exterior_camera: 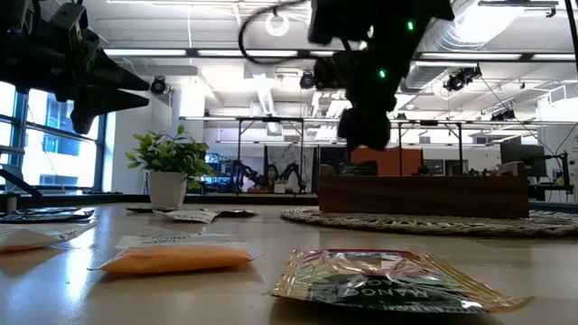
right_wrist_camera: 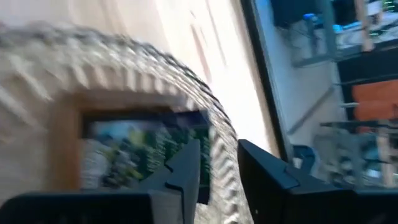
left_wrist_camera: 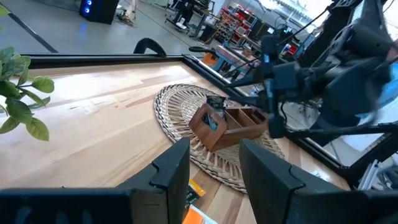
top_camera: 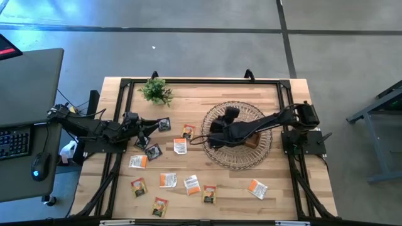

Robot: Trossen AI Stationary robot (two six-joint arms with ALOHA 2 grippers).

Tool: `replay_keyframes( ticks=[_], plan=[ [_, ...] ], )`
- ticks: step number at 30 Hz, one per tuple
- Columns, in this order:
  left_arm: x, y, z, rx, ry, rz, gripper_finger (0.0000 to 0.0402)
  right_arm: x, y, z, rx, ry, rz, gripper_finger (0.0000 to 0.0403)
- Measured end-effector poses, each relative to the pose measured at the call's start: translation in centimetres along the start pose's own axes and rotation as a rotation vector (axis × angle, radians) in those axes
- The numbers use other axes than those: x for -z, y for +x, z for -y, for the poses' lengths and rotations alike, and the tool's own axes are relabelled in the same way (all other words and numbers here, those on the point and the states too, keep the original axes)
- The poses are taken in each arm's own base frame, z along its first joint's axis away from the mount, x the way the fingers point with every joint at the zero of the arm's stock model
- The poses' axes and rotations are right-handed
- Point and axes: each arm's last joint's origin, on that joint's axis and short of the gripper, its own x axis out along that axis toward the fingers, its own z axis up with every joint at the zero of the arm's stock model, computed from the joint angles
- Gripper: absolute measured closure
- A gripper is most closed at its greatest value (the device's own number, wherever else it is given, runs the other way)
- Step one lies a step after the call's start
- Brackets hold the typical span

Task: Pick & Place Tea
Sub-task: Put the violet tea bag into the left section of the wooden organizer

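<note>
your right gripper [top_camera: 217,133] hangs over the wicker basket [top_camera: 220,157] at the table's right, just above the wooden tray [left_wrist_camera: 225,124]; its fingers [right_wrist_camera: 186,171] stand slightly parted, released, a tea packet [right_wrist_camera: 143,152] lying in the compartment below; your left gripper [top_camera: 146,133] waits partly open, empty, above the loose tea packets [top_camera: 168,181] scattered left and near.

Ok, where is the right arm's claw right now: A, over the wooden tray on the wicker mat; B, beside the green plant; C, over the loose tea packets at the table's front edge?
A: the high view shows the right claw over the wooden tray on the wicker mat.
</note>
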Motion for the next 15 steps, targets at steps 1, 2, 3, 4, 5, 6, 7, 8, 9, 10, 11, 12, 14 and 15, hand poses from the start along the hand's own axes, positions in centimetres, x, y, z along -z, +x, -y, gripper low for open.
replay_keyframes(
  ticks=[1, 2, 3, 4, 5, 6, 7, 8, 9, 10, 11, 12, 14, 15],
  plan=[
    [0.0, 0.0, 0.0, -0.002, 0.000, 0.001, 0.0263, -0.4, -0.4, 0.0, -0.021, 0.014, 0.013, 0.0289],
    [0.0, 0.0, 0.0, -0.003, 0.001, 0.000, 0.0263, -0.9, -0.9, 0.1, -0.040, 0.036, 0.030, 0.0287],
    [0.0, 0.0, 0.0, -0.007, 0.000, 0.000, 0.0263, -1.4, -1.3, 0.1, -0.060, 0.064, 0.050, 0.0286],
    [0.1, 0.0, -0.1, -0.008, -0.015, -0.003, 0.0263, -1.9, -1.8, 0.1, -0.076, 0.089, 0.072, 0.0285],
    [0.1, 0.0, -0.1, -0.009, -0.032, -0.008, 0.0263, -2.4, -2.2, 0.0, -0.092, 0.112, 0.096, 0.0285],
    [0.2, 0.0, -0.1, -0.011, -0.040, -0.018, 0.0263, -2.9, -2.5, 0.0, -0.109, 0.136, 0.126, 0.0285],
    [0.3, 0.0, -0.2, -0.014, -0.039, -0.030, 0.0263, -3.3, -2.8, -0.1, -0.130, 0.153, 0.158, 0.0284],
    [0.5, 0.0, -0.3, -0.015, -0.031, -0.046, 0.0263, -3.7, -3.0, -0.3, -0.159, 0.163, 0.190, 0.0284],
    [0.6, 0.0, -0.4, -0.017, -0.018, -0.061, 0.0263, -4.1, -3.1, -0.5, -0.197, 0.159, 0.218, 0.0284],
    [0.7, 0.0, -0.4, -0.017, 0.000, -0.072, 0.0263, -4.4, -3.3, -0.6, -0.243, 0.146, 0.241, 0.0284],
    [0.7, 0.0, -0.4, -0.016, 0.022, -0.078, 0.0263, -4.6, -3.3, -0.8, -0.291, 0.140, 0.260, 0.0284],
    [0.7, 0.0, -0.4, -0.011, 0.048, -0.079, 0.0263, -4.8, -3.3, -1.0, -0.349, 0.143, 0.277, 0.0284],
    [0.5, 0.0, -0.2, 0.007, 0.091, -0.061, 0.0263, -5.1, -3.1, -1.4, -0.457, 0.160, 0.314, 0.0284],
    [0.3, 0.0, -0.1, 0.024, 0.112, -0.047, 0.0263, -5.1, -3.0, -1.6, -0.500, 0.167, 0.331, 0.0284]
  ],
)
